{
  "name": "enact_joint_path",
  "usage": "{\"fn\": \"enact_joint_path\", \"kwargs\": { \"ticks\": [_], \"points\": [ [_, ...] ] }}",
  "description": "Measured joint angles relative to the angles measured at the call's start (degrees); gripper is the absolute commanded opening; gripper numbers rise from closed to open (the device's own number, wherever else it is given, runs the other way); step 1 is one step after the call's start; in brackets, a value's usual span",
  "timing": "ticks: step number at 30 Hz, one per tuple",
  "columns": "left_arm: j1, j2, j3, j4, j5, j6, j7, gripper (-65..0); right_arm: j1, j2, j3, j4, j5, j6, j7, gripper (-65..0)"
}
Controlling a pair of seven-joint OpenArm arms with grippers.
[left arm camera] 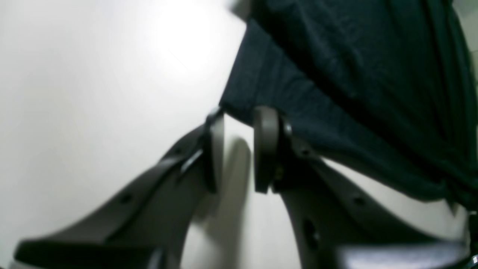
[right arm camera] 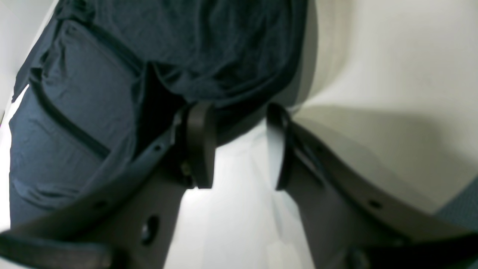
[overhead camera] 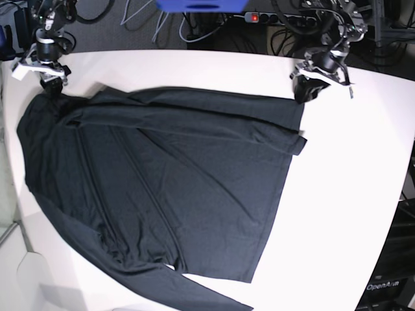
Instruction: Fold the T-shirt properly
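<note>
The black T-shirt (overhead camera: pixel 175 188) lies spread on the white table (overhead camera: pixel 350 181), with long creases across it and a sleeve trailing to the near edge. At its far right corner my left gripper (overhead camera: pixel 310 89) points down; in the left wrist view that gripper (left arm camera: pixel 241 116) is open, its tips at the T-shirt (left arm camera: pixel 336 74) edge and bare table showing between the pads. My right gripper (overhead camera: pixel 52 83) stands over the far left corner. The right wrist view shows this gripper (right arm camera: pixel 239 112) open too, with a rumpled fold of the T-shirt (right arm camera: pixel 186 48) just beyond its tips.
Cables and a power strip (overhead camera: pixel 259 17) lie on the floor behind the table. The table's rounded edge (overhead camera: pixel 402 194) runs down the right side, and its left edge (overhead camera: pixel 16 214) sits close to the shirt. A blue object (overhead camera: pixel 201 5) hangs at the top.
</note>
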Motion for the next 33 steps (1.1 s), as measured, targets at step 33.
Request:
{"fn": "enact_joint_path", "kwargs": {
  "ticks": [33],
  "points": [
    [-6.2,-0.7,0.0,-8.5,-0.2,-3.0,0.1,-63.2,-0.6,0.0,0.1,0.0,0.0,0.0,0.0,-41.1]
  ]
}}
